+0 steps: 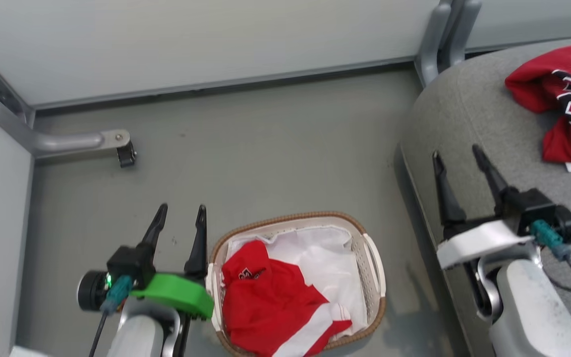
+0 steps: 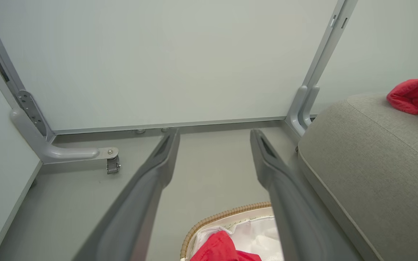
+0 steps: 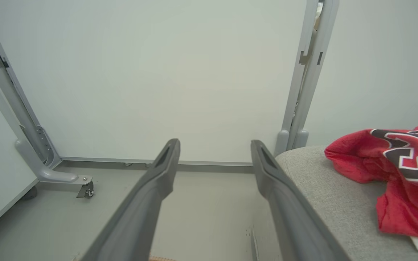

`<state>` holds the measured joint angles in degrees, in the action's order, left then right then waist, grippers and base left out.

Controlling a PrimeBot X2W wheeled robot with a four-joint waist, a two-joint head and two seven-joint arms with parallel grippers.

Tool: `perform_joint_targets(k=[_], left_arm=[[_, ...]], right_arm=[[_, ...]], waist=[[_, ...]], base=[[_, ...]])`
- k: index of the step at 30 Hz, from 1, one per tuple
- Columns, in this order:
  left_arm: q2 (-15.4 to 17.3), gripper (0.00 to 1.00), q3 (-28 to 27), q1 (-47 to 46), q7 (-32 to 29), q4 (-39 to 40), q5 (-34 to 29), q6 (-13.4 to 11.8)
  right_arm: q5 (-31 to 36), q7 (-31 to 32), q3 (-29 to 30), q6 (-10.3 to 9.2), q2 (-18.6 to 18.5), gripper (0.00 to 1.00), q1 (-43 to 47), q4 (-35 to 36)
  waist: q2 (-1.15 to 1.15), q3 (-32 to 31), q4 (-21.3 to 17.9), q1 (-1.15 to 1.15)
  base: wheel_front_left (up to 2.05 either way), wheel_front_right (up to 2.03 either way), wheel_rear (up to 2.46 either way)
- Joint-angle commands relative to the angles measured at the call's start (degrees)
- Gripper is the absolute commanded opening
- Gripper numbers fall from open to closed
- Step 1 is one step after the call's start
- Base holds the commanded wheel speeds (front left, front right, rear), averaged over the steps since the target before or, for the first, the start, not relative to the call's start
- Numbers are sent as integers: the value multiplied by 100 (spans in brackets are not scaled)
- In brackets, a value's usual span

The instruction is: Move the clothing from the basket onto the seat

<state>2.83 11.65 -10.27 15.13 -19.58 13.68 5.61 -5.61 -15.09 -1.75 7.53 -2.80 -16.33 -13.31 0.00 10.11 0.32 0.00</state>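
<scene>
Holds the left gripper [image 1: 182,208] spread wide and empty just beside the basket [image 1: 285,219]; holds the right gripper [image 1: 455,151] released too, over the edge of the seat [image 1: 469,114]; in the basket, on the white liner [image 1: 325,258], one red garment [image 1: 270,302]; on the seat, near the right gripper, another red garment [image 1: 558,94].

Basket [image 1: 374,258] on floor [image 1: 265,148], left of seat [image 1: 464,114]; clothing [image 1: 270,302] in basket, more on seat.

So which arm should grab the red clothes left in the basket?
Probably the left. The left gripper, open, sits right beside the basket holding the red garment, while the right gripper, also open, is over by the seat, farther away.
</scene>
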Motion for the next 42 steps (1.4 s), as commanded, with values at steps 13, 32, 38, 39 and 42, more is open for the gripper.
perform_joint_targets(k=[13,32,38,39,42], left_arm=[[19,100,1104,-1991,-212,-2166,-319,79],[102,100,1724,-3420,-561,-4540,-527,-20],[210,100,1624,-3684,-499,-4897,-398,-145],[238,100,1609,-3734,-495,-4953,-379,-176],[309,100,1598,-3835,-470,-5060,-374,-295]], right_arm=[[66,-12,118,-8,-17,100,-944,529],[-473,-11,-140,-8,-13,100,-1584,1039],[-533,-11,-237,-8,-14,100,-1723,1113],[-542,-11,-257,-8,-14,100,-1744,1121],[-556,-11,-295,-8,-15,100,-1776,1129]], waist=[[0,2061,-552,0],[0,3603,-1292,0],[0,3865,-1365,0],[0,3906,-1370,0],[0,4004,-1383,0]], base=[[0,0,0],[0,0,0],[0,0,0],[0,0,0],[0,0,0]])
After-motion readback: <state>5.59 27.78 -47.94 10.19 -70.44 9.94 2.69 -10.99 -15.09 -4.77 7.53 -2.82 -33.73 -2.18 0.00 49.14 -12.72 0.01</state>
